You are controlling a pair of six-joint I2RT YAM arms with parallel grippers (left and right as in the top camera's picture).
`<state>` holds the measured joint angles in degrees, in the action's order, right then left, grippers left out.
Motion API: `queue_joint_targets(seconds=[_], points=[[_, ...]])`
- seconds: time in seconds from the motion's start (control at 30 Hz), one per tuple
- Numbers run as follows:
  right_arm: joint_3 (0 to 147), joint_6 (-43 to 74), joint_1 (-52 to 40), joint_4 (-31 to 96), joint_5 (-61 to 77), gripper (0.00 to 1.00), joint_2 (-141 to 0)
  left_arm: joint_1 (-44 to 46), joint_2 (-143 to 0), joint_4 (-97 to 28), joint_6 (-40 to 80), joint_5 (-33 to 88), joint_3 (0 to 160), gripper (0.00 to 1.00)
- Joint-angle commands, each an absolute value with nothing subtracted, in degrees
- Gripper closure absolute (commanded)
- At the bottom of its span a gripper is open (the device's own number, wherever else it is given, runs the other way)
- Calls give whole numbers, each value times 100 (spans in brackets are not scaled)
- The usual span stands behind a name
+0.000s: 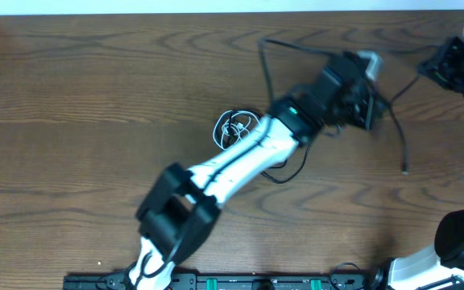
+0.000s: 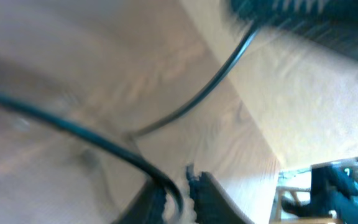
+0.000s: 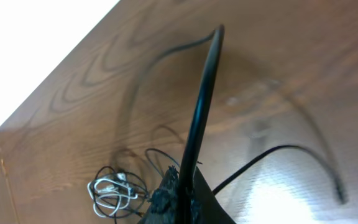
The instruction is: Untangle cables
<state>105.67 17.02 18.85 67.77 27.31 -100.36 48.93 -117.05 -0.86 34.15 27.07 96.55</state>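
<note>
The right gripper [image 3: 179,179] squeezes the black cable [image 3: 201,106], likely to pull it away from the white cable [image 3: 114,190], but I cannot tell if the left gripper [image 2: 178,193] is holding.

Nothing readable here, tbh: no text, labels, brands or numbers in any view. The black rail [image 1: 240,282] at the table's near edge has little green patches, but they're way too small to tell if they're labels.
</note>
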Motion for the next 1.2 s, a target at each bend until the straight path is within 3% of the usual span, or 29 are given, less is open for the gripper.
queue_joint_targets(seconds=[0.0, 0.03, 0.1, 0.27, 0.53, 0.77, 1.0, 1.17], points=[[10565, 1522, 2069, 6958, 2650, 99, -9988, 5146, -11839, -64, 3562, 2781, 9751, 60], [10565, 1514, 2088, 7022, 2510, 99, -9988, 5153, -11841, -113, 3557, 2781, 9751, 47], [10565, 1514, 2091, 7096, 2270, 99, -9988, 5137, -11821, -178, 3347, 2799, 9751, 32], [10562, 1514, 2080, 7122, 2189, 98, -9988, 4923, -11563, -814, 2598, 2801, 9754, 13], [10516, 1514, 1946, 7596, 1330, 92, -10020, 4217, -10516, -2790, 1363, 1986, 9754, 10], [9782, 1518, 1785, 7378, 1041, 88, -10022, 3553, -9406, -4307, 1201, 832, 9754, 9], [8552, 1627, 1614, 6390, 1044, 53, -10025, 2952, -8980, -5028, 1184, 742, 9751, 9], [7835, 1625, 1470, 5638, 1039, 37, -10033, 2786, -8984, -5142, 1184, 742, 9747, 9]])
